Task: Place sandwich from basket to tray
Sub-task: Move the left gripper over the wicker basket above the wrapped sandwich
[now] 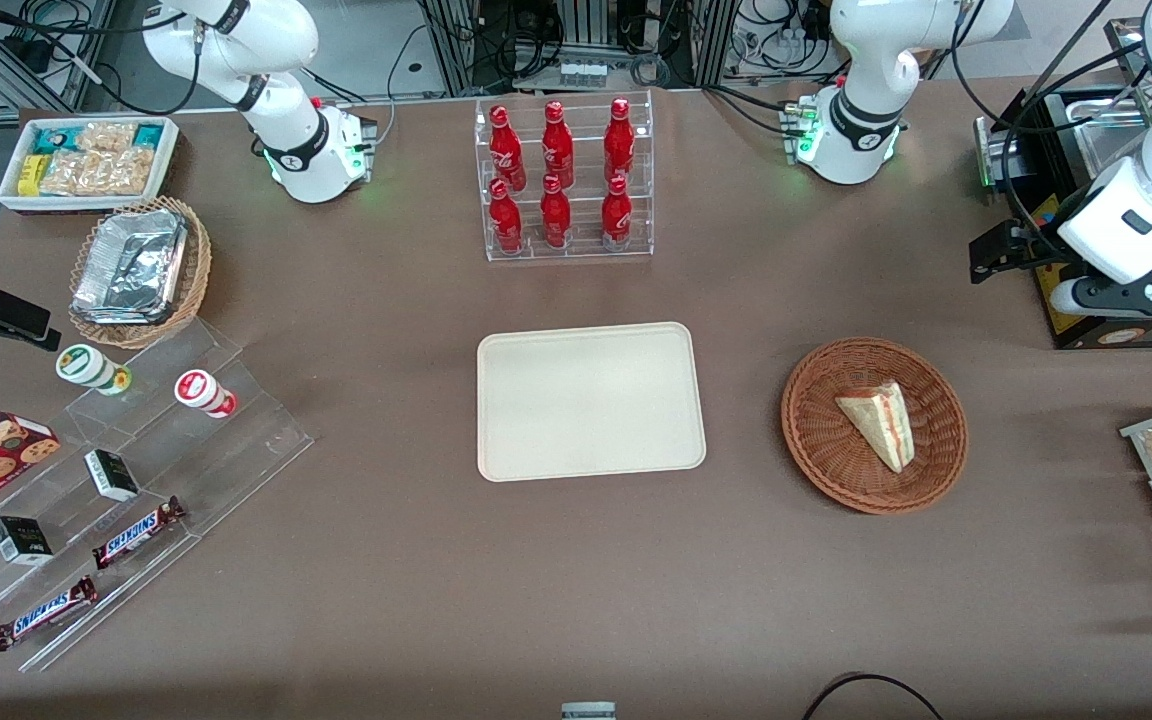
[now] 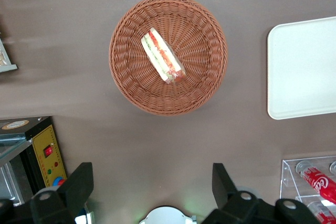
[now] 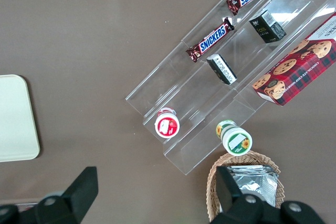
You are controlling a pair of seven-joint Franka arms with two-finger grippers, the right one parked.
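Front view shows the sandwich (image 1: 879, 420) lying in the basket (image 1: 816, 440), about in the middle of it. The tray (image 1: 591, 400) sits bare on the worktop (image 1: 576, 600), well apart from the basket, out at the basket's 9 o'clock. The gripper (image 1: 996, 255) hangs high up, off at about 1 o'clock from the basket and not yet over it.

From the wrist camera, the gripper (image 2: 152, 182) has its two fingers (image 2: 79, 182) spread wide with nothing between them. The sandwich (image 2: 163, 56) lies there on its side, and its red and green filling faces up.

Nothing has been picked up yet, so I think the grab is the hard part.

- The bread looks soft. A hard squeeze could squash it or push the filling out.
- The wedge lies slanted. If the fingers come down across the long way, they may not fit around it and could just shove it along.
- The basket has a raised rim. A finger coming in low could bump the rim and slide the whole basket.
- A loose hold could let the sandwich tip and drop on the brown worktop between basket and tray.
- A rack of red bottles (image 1: 561, 180) stands at the tray's 12 o'clock. A swing that goes too wide might knock it.
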